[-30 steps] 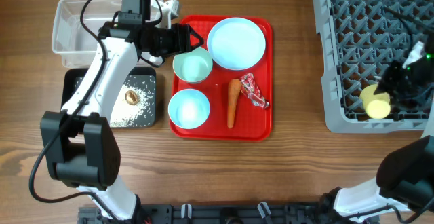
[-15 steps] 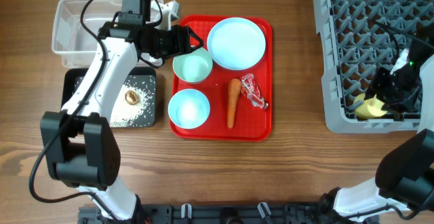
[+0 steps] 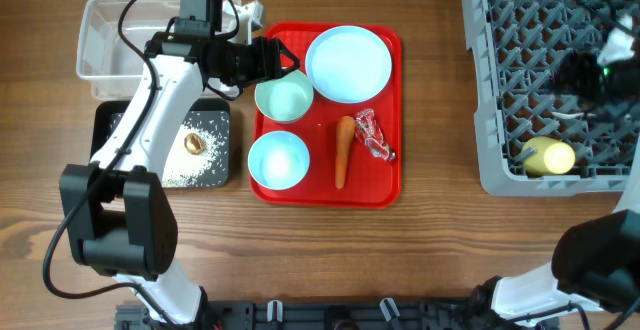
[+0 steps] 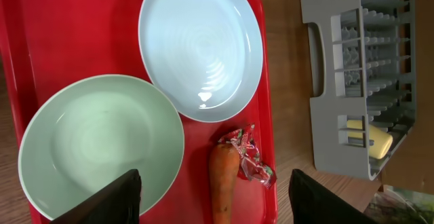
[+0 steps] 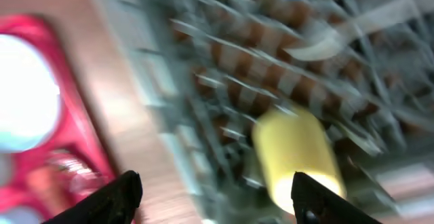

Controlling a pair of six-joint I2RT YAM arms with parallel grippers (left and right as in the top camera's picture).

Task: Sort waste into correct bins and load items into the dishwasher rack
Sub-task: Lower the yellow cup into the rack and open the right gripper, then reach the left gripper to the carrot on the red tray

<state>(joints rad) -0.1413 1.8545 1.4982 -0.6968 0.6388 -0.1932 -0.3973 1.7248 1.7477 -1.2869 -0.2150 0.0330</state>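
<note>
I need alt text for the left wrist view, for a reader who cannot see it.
The open left hand hangs over a red tray holding a pale-blue plate, a mint bowl, an orange carrot and a shiny wrapper. At right, a grey rack holds a yellow cup.

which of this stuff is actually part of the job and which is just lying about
Part of the job:
- carrot, wrapper
- rice and brown lump in the black tray
- clear tub
- plate, mint bowl, blue bowl
- yellow cup, lying in the rack

Just lying about:
- red tray
- wooden table
</note>
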